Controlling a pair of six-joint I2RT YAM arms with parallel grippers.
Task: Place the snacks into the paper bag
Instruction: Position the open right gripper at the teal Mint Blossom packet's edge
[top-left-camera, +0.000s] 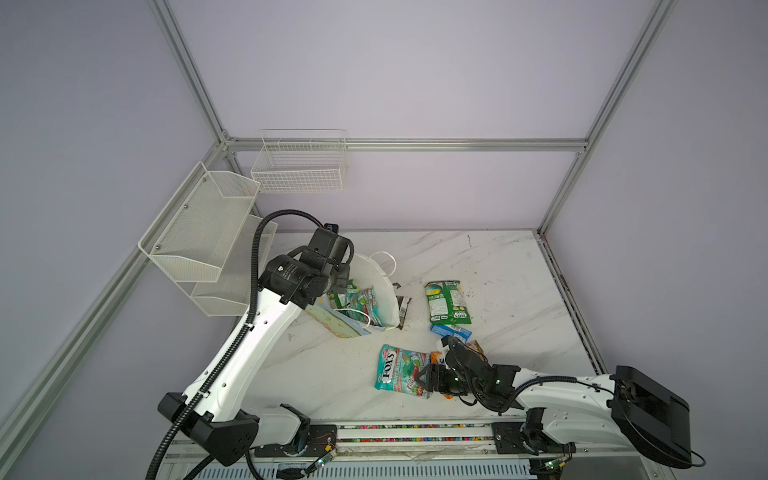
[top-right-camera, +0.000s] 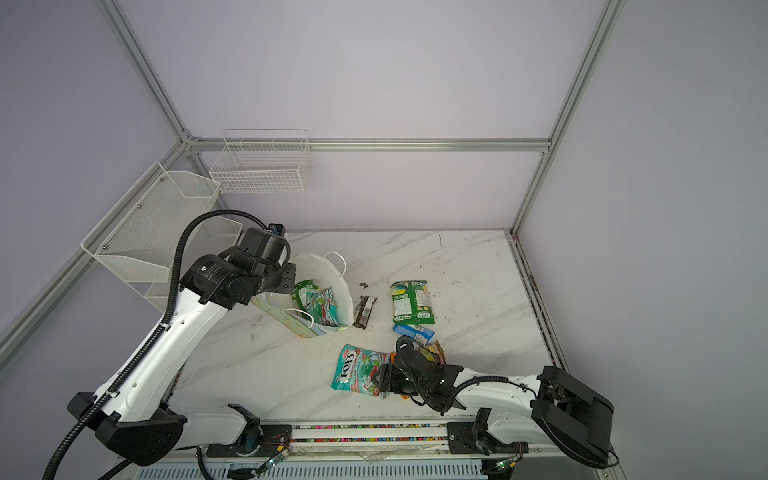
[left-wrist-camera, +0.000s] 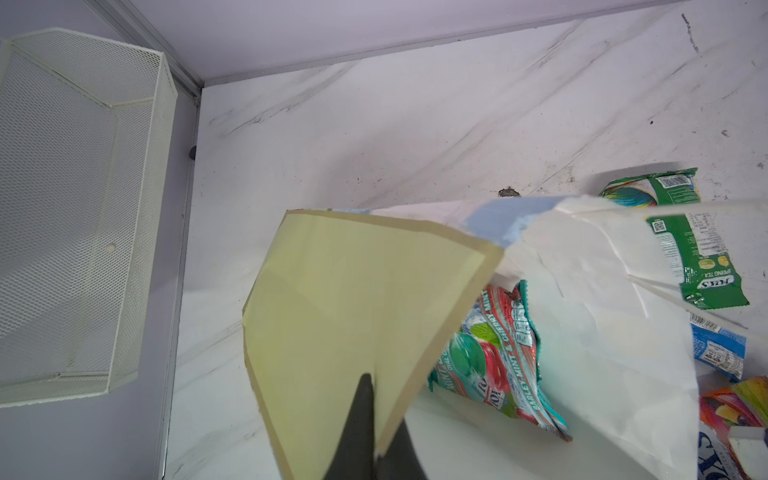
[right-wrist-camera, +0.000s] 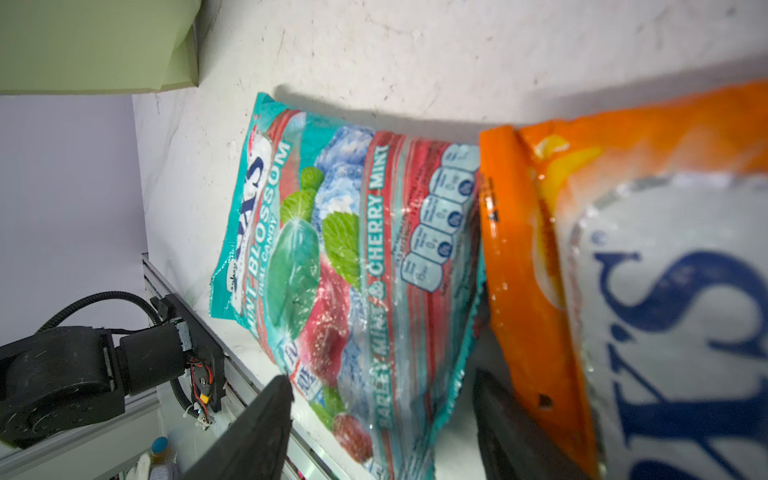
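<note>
Straddling teal packet (right-wrist-camera: 353, 270): right claw (right-wrist-camera: 382, 378)

- Teal glossy packet (top-left-camera: 400, 370) lying flat: "FOX'S" reads in both top views; right wrist view adds "MINT BLOSSOM" and "BARLEY MINT & CHERRY MINT".
- Second teal glossy packet (left-wrist-camera: 498, 357), inside white paper bag (left-wrist-camera: 602, 332): "BARLEY-MINT & CHERRY MINT".
- Green foil packet (left-wrist-camera: 702, 249): "SPRING TEA"; barcode, QR code; fine print illegible.
- Orange glossy packet (right-wrist-camera: 536, 257): large blue "'S" on white patch, remainder cut off.
- Small blue packet (left-wrist-camera: 717, 351): barcode; print too small.
</note>
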